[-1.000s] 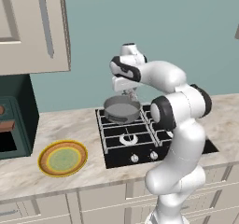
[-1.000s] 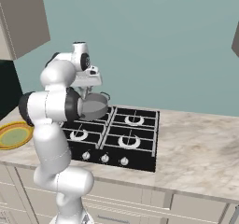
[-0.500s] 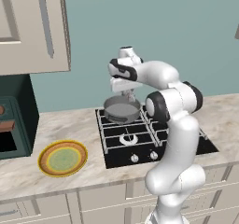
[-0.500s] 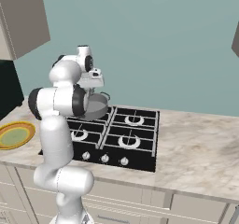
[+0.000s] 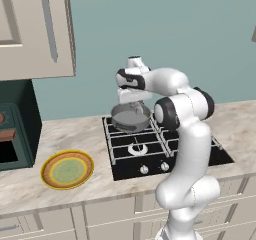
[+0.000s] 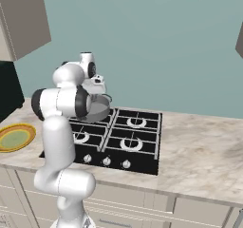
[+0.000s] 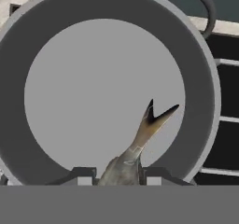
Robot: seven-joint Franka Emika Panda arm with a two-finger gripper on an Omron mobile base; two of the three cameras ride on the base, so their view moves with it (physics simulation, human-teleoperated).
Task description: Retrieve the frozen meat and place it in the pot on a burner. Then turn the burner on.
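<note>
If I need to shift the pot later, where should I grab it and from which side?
Judging from the hand view, take the pot by its rim or the loop handle at the back edge, coming from above: it is shallow, wide and open-topped, sitting flat on the grey grating. For now the gripper holds the frozen meat over it.

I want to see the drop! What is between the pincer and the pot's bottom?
In the hand view, the meat, held by the pincer, hangs over the pot; nothing else.
</note>
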